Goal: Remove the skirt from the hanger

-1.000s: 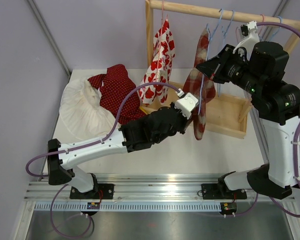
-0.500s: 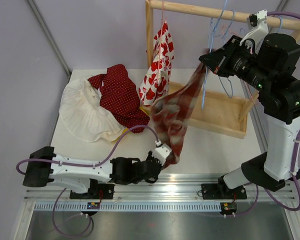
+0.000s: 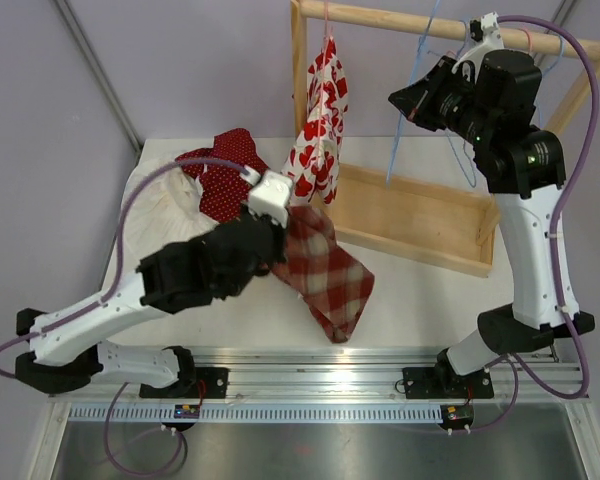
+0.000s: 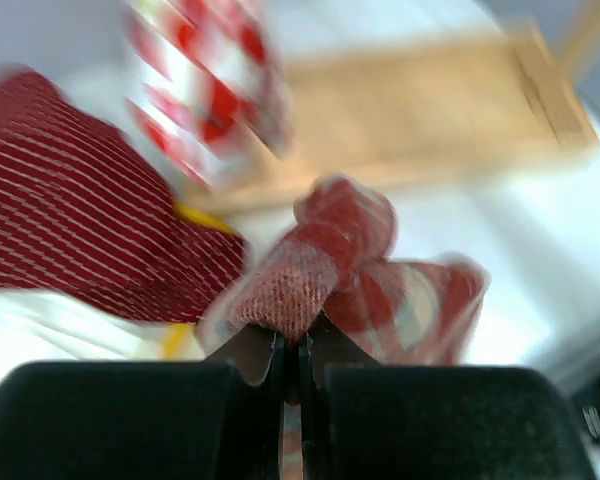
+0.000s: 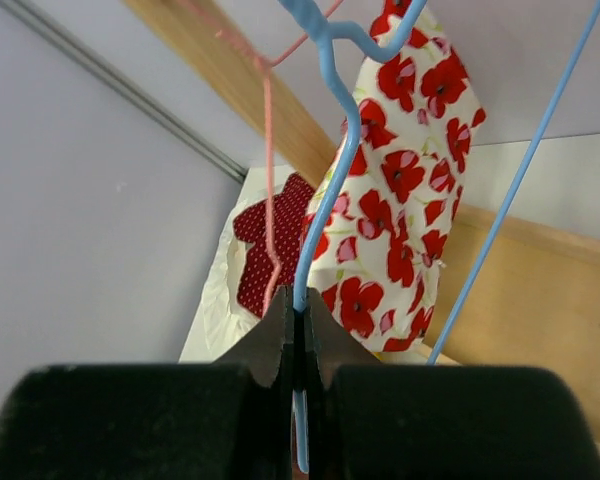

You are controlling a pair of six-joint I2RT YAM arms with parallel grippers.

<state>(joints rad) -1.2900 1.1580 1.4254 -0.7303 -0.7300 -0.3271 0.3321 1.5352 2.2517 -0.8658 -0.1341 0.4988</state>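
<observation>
— What is on the desk [image 3: 430, 300]?

— One wooden rack [image 3: 410, 215], at the far right part. It has one rail on top and one tray below.

— How many clothes do you count?

— Four. One white garment [image 3: 155, 215] and one dark red dotted garment [image 3: 220, 175] lie at the far left, touching each other. One poppy-print garment [image 3: 315, 120] hangs from the rail. The fourth is the red plaid skirt [image 3: 325, 270].

— Where is the skirt?

— It is off the hanger. It hangs in the air in front of the rack, held by one bunched end.

— And the hangers?

— One blue hanger [image 5: 325, 210] hangs bare on the rail. More blue wires are beside it, but I cannot count them.

— The two grippers?

— The left gripper [image 4: 290, 345] is closed on the bunched end of the skirt. The right gripper [image 5: 295, 320] pinches the blue hanger's wire.
</observation>
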